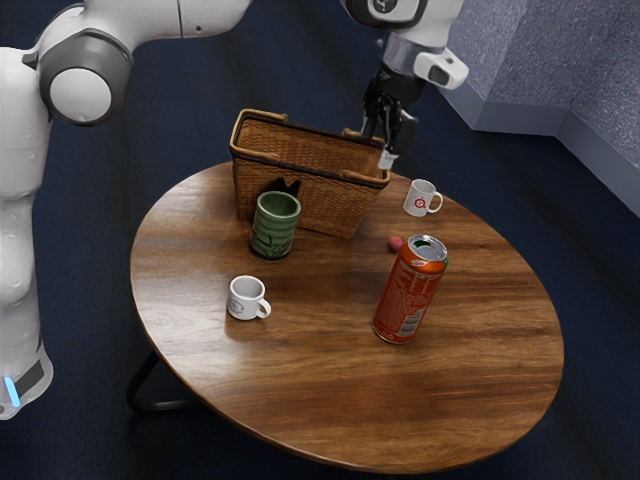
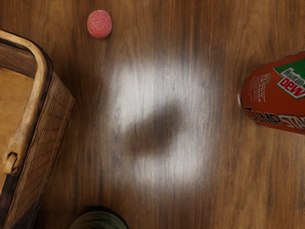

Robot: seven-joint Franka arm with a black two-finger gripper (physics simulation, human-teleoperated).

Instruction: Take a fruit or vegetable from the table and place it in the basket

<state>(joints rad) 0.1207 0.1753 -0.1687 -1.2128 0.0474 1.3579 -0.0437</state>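
Obs.: the fruit, taken by us as the target, is small, round and pink-red; it rests on the table outside the basket. Bearing, exterior view's clock face: the gripper is seen raised, its lower end by the basket's near-four-o'clock corner, with the fruit at six o'clock from it. Cross-check, wrist view: clock centred under the camera, soda can at three, basket at nine; the fruit then reads eleven and the green cup seven. We judge that the next move is a shift toward that eleven, then a descent. Long axis: none apparent, the fruit looks round, so wrist angle probably matters little for the grasp, more for clearing the basket wall. One arm, hence no choice of nearer hand. Tool state: wide or narrow, we cannot tell; no held object is seen. Count: one fruit, one basket, one soda can, one green cup, two white mugs, one at one o'clock from the fruit, one at eight. Risk, our estimate: the fruit may roll if touched off-centre.
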